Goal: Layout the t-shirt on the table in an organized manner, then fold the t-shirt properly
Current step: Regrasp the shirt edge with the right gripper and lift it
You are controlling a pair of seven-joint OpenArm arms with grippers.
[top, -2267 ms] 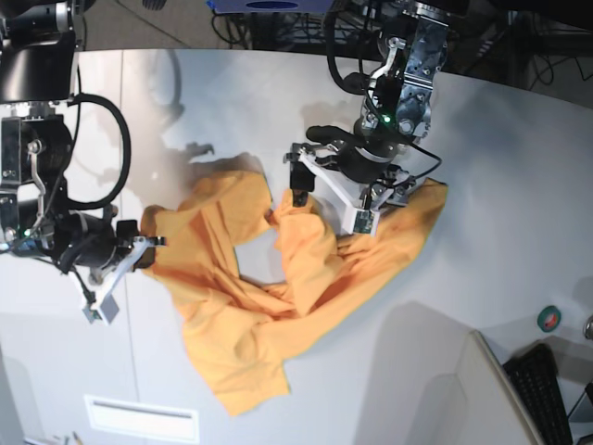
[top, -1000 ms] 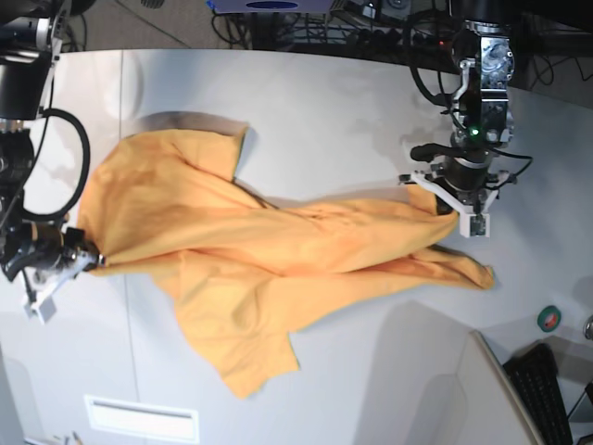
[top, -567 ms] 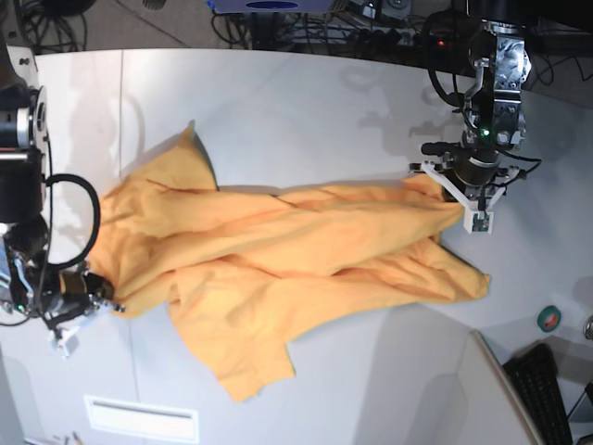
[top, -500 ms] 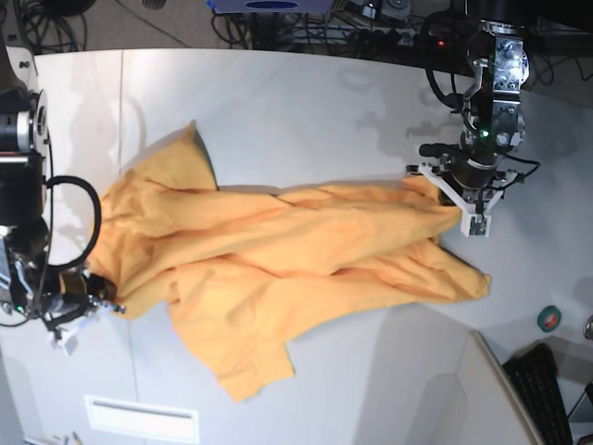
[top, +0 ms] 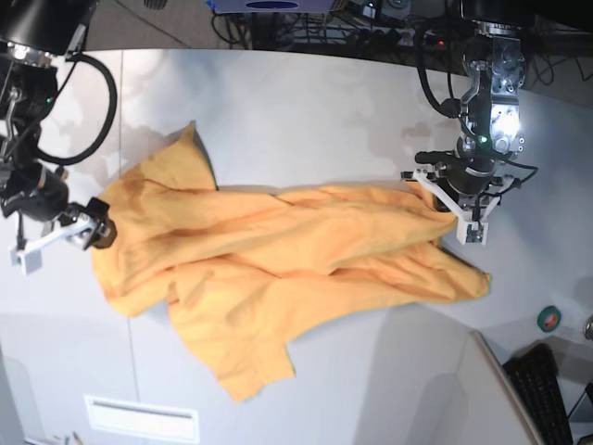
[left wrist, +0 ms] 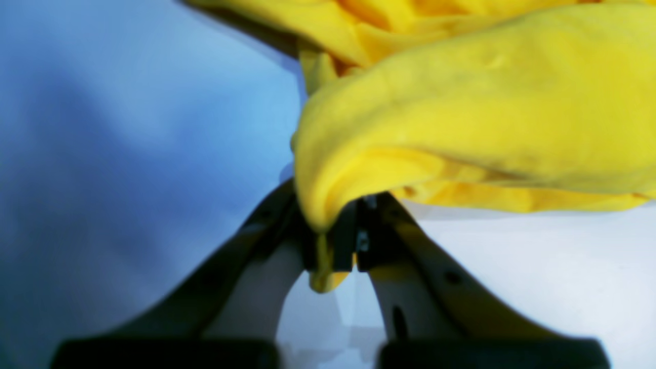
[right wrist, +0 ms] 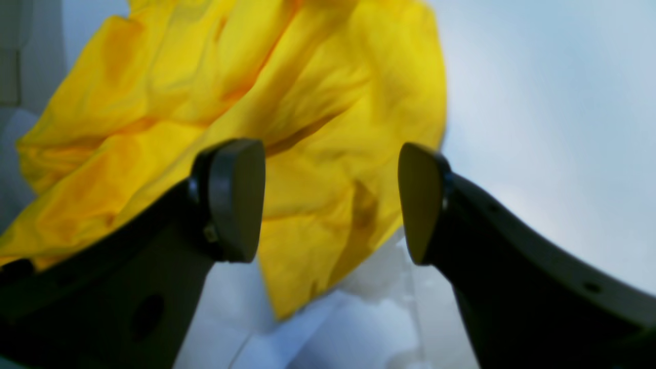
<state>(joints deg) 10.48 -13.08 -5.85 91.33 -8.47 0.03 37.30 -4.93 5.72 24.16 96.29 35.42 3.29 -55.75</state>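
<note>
The orange-yellow t-shirt lies stretched out but wrinkled across the table, with one part hanging toward the front edge. My left gripper is at the shirt's right end. In the left wrist view it is shut on a fold of the t-shirt. My right gripper is at the shirt's left edge. In the right wrist view it is open, with the t-shirt lying beyond its fingers and not pinched.
A slanted grey panel and a black keyboard are at the front right. A small green roll sits near the right edge. Cables run behind the table's far edge.
The two arms pulled the bunched shirt apart sideways. In the last half second my right gripper let go of the left edge and moved toward the back. The left gripper kept its hold.
</note>
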